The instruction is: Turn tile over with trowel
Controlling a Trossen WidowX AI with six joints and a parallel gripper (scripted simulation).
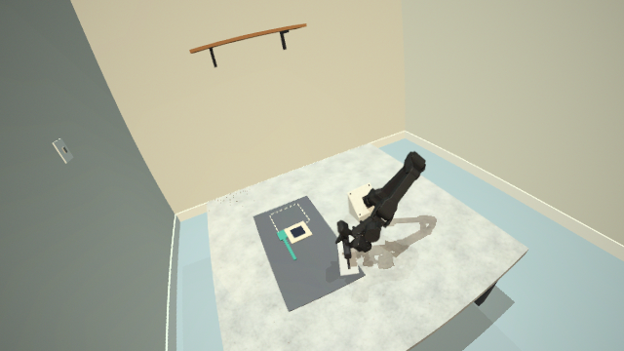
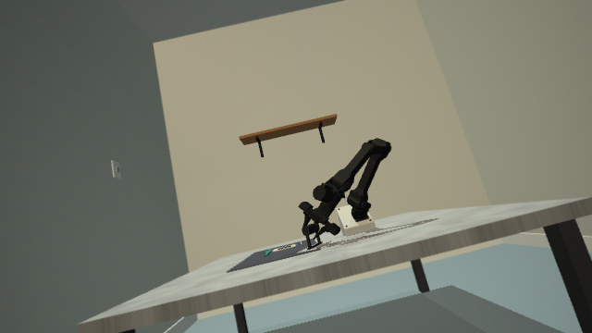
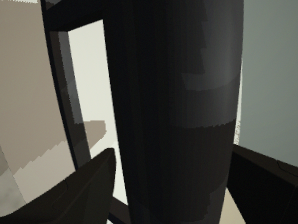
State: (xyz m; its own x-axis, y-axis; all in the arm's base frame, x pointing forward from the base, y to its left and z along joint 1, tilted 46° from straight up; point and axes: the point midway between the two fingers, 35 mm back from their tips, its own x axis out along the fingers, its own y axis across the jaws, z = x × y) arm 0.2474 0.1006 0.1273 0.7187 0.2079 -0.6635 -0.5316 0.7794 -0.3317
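Observation:
A pale tile (image 1: 308, 233) (image 2: 283, 249) lies flat on the dark mat (image 1: 302, 283) (image 2: 245, 264), its dark square facing up. It lies at the near side of the dashed outline (image 1: 273, 222); any overlap is hard to tell. A teal tool (image 1: 289, 246) (image 2: 267, 252) with a small square blade and thin handle lies left of the tile. A thick black handle (image 1: 347, 253) (image 3: 190, 150) stands on posts over a white plate (image 1: 343, 265) (image 3: 95, 100) at the mat's right edge. My gripper (image 1: 345, 243) (image 2: 314, 225) is open, its fingers around that handle without a visible grip. The right fingertip is hidden behind the handle.
The arm's pale base block (image 1: 357, 201) (image 2: 356, 227) stands on the table (image 1: 390, 302) right of the mat. A wooden shelf (image 1: 249, 37) (image 2: 289, 129) is mounted on the back wall, well above the table.

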